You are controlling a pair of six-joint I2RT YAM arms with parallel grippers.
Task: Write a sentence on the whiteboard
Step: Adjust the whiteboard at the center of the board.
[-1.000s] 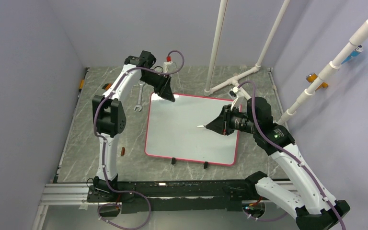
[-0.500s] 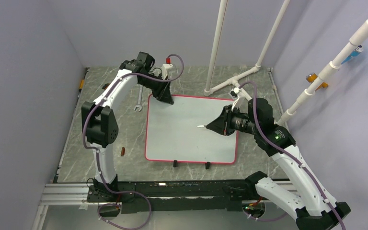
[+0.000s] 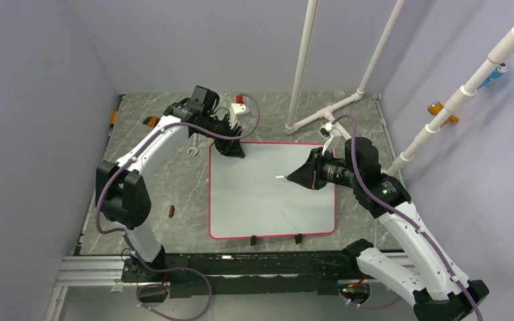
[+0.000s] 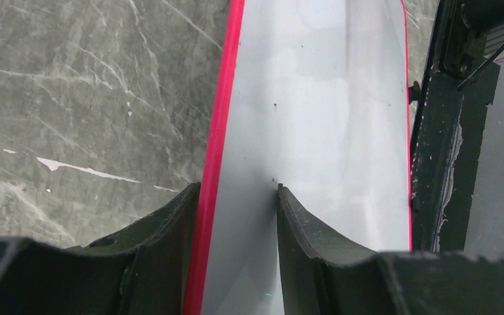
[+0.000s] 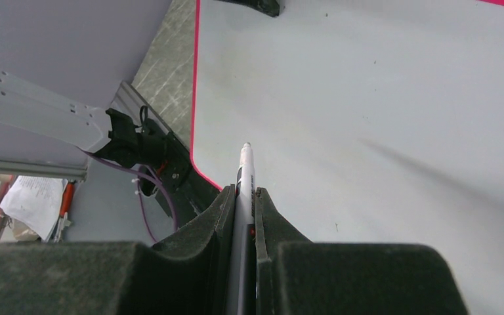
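1. Whiteboard (image 3: 261,207) is held up off the surface (image 3: 187,187), centred and blank, with clips (image 3: 254,239) on its near edge.
2. Left jaws grip its far-left rim (image 4: 220,131); hold it there steadily.
3. Right jaws clench the marker (image 5: 243,190), tip over the centre; shift far-left, lower gently, write large.

We see the whiteboard (image 3: 268,194): glossy, smooth white, w/ a thin pink-red, plastic-looking rim. Tabletop (image 3: 174,180) round it: grey marble-look, matt. Pipes (image 3: 302,67) beyond the board: smooth white plastic. Fingers (image 4: 164,249) of the left gripper (image 4: 236,190): matt black, grainy. Marker (image 5: 244,177): smooth white plastic barrel.
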